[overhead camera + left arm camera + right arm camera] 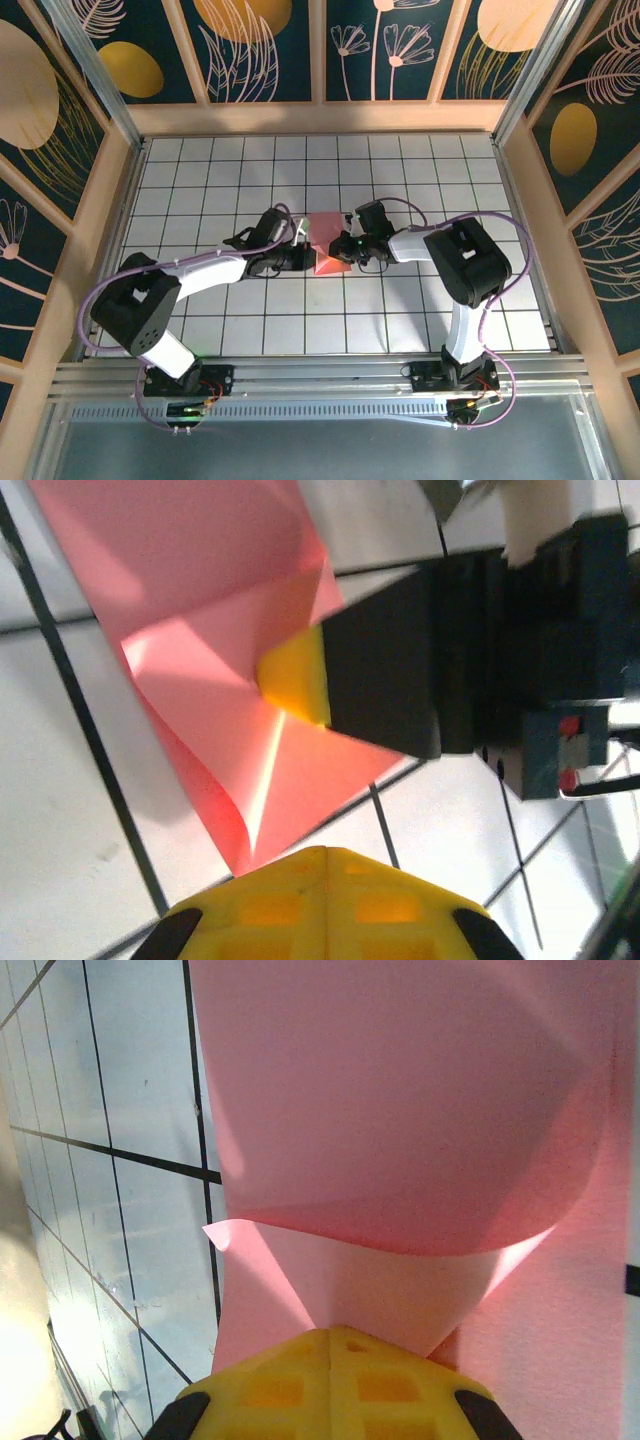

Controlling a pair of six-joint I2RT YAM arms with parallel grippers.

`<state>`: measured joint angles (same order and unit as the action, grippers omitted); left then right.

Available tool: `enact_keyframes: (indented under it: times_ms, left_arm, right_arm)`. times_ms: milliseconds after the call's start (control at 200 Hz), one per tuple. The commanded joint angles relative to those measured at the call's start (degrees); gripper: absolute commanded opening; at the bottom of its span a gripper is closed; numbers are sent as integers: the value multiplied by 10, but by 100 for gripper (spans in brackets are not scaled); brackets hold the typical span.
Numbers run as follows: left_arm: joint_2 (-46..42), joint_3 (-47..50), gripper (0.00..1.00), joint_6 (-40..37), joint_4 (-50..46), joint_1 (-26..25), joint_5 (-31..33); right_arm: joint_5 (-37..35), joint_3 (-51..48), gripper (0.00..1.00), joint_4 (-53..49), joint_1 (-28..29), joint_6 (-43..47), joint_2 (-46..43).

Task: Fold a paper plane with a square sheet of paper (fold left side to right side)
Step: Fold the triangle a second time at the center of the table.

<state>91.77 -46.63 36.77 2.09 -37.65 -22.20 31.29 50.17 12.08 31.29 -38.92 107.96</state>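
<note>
Near the middle of the table (200, 320), the pink paper (326, 262) sits between the 2 grippers. It is bent up off the grid, not flat. The left gripper (304, 256) comes at it from the left and the right gripper (343, 244) from the right, with their tips very near each other.

From the left wrist, one side of the paper (200, 680) is curled over in a soft bend. Its low corner lies free just beyond the left gripper (325, 855), whose yellow fingers are pressed together with no paper between them. A yellow pad (297, 675) of the right gripper touches the paper higher up.

From the right wrist, the paper (400, 1090) curves over itself. Its lower fold goes into the right gripper (330, 1335), which is pinched closed on it.
</note>
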Motion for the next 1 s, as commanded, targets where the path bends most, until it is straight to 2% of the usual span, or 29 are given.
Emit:
enact_keyframes:
  times_ms: [0,180,305,445,996]
  left_arm:
    - [20,-8,5,58,62,-1,-68]
    - [81,-37,2,54,36,0,-59]
    - [98,-48,2,38,25,0,-33]
    - [121,-64,1,29,20,-1,-33]
    - [145,-60,0,16,8,0,-4]
  right_arm:
    - [-14,-17,0,-25,11,5,7]
    - [-14,-16,0,-30,11,6,5]
    - [-15,-15,0,-33,12,8,6]
    - [-14,-13,0,-36,12,9,7]
    - [-14,-12,0,-42,12,11,9]
